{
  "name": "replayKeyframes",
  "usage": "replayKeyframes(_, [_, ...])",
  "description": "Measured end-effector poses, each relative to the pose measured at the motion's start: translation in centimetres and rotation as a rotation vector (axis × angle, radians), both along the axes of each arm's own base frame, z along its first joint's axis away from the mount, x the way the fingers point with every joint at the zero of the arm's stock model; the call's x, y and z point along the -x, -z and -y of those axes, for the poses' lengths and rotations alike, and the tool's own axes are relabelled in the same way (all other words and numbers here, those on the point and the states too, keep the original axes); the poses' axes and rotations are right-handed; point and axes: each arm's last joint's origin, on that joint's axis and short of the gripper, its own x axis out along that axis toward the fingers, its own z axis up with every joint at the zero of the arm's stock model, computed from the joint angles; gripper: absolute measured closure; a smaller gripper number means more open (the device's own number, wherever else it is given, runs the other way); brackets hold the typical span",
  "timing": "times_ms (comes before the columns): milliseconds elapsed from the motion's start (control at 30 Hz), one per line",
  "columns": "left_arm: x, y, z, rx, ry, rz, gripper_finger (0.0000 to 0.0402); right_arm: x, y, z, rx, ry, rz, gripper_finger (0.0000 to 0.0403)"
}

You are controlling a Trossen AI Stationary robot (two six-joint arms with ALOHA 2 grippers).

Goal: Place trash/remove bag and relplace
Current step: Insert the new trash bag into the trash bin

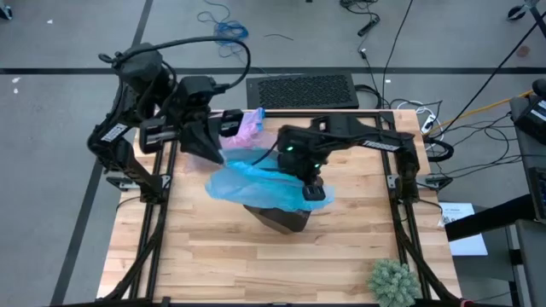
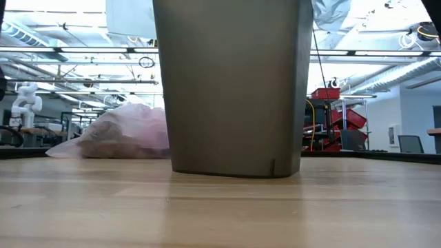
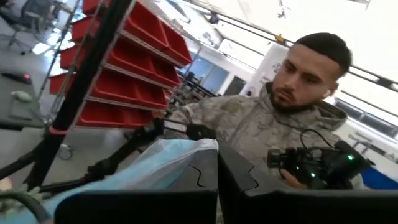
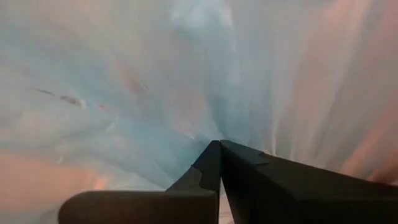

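The bin in the middle of the low view is dark grey-brown. Left of it lies a pale pink bag with brown bits showing through. In the high view a light blue bag sits in the middle, on a light wooden table with stripes of planks. A green spiky plant is at the lower right. Both arms are black. Red bins fill the upper left of the left wrist view.

No readable text, label, brand, number or sign can be made out on any object or surface shown in any of the four views.
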Motion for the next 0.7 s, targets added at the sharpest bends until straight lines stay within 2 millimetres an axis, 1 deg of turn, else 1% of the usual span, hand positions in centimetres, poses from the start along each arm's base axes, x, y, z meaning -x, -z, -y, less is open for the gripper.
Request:
replayKeyframes(67, [0.1, -0.1, 0.4, -0.003, 0.014, 0.013, 0.0401, 1.5, -1.5, -0.2, -0.010, 0.026, 0.035, 0.0403])
replayKeyframes(233, [0.2, 0.0, 1.2, -0.014, 0.043, 0.015, 0.0401, 5.3, -4.8, -0.1, -0.023, 0.172, 0.110, 0.0403])
replayKeyframes(367, [-0.6, 1.0, 1.2, -0.034, 0.035, -0.047, 0.0401, 8.5, -7.2, -0.6, -0.015, 0.273, 0.183, 0.0403])
replayKeyframes(433, [-1.0, 1.8, 1.2, -0.055, -0.009, -0.100, 0.0401, 9.7, -7.9, -0.9, 0.003, 0.303, 0.215, 0.0403])
replayKeyframes(533, [-1.4, 3.6, 1.2, -0.117, -0.081, -0.215, 0.0401, 10.4, -8.4, -1.5, 0.051, 0.324, 0.246, 0.0403])
replayKeyframes(700, [-1.7, 6.2, 1.8, -0.230, -0.214, -0.418, 0.0401, 9.9, -8.3, -2.2, 0.090, 0.306, 0.270, 0.0403])
